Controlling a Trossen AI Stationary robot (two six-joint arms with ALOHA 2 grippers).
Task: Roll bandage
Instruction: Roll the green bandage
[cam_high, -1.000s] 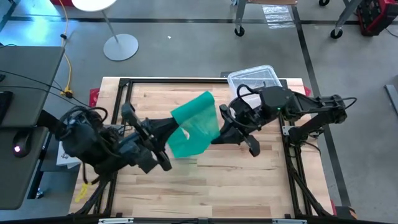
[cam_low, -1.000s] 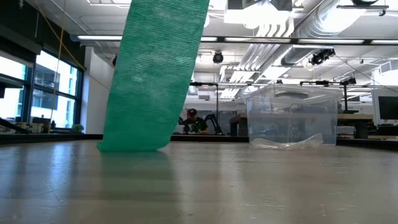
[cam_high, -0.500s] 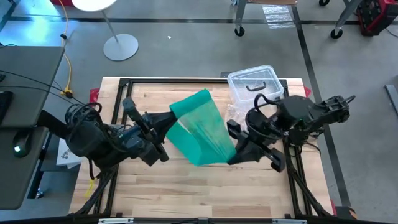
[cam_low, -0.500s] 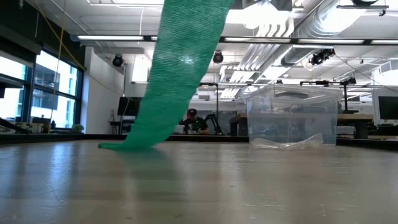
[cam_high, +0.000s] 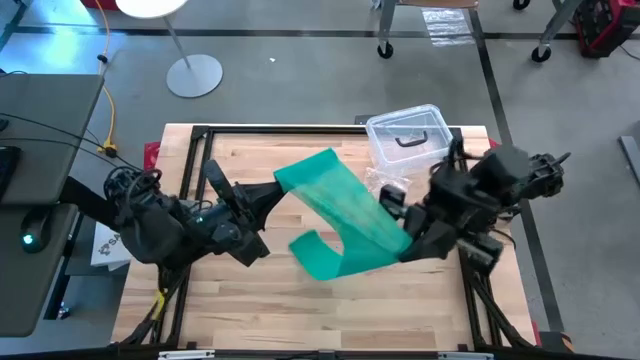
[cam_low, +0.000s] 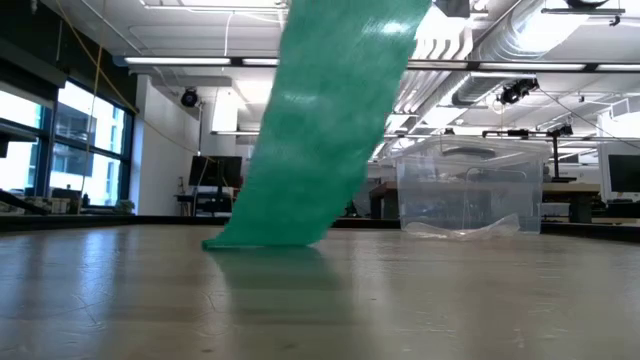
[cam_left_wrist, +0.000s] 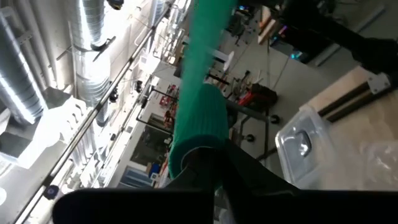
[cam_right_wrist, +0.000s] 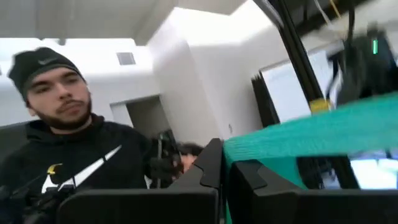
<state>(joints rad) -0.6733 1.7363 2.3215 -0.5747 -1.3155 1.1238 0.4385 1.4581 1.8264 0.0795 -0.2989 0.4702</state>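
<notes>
The green bandage (cam_high: 345, 205) hangs as a long strip between my two grippers above the middle of the wooden table (cam_high: 250, 310). My left gripper (cam_high: 272, 192) is shut on its far-left end. My right gripper (cam_high: 403, 243) is shut on it farther along, toward the table's right. Past the right gripper the strip loops back down, and its lower end (cam_high: 312, 255) rests on the table. The low view shows that hanging part (cam_low: 320, 130) coming down from above to the tabletop (cam_low: 262, 240). My left gripper pinches the bandage's end (cam_left_wrist: 198, 146) between its two fingers, coming level from the table's left. The strip runs away from the fingertips, lifted clear. My right gripper pinches the strip partway along (cam_right_wrist: 261, 149) between its two fingers, which lie across it, coming from the table's right. The part toward the left gripper is off the table; the rest hangs slack below, its end on the table.
A clear plastic box (cam_high: 410, 135) with a black handle stands at the far right of the table, with a crinkly clear bag (cam_high: 385, 180) in front of it. A person (cam_right_wrist: 62, 143) shows beyond the table in the right wrist view.
My right gripper has gone up and toward the table's right and near edges, still shut on the bandage. The span between the grippers has grown longer. The hanging part has swung after it, and its lower end has slid along the table toward the right.
</notes>
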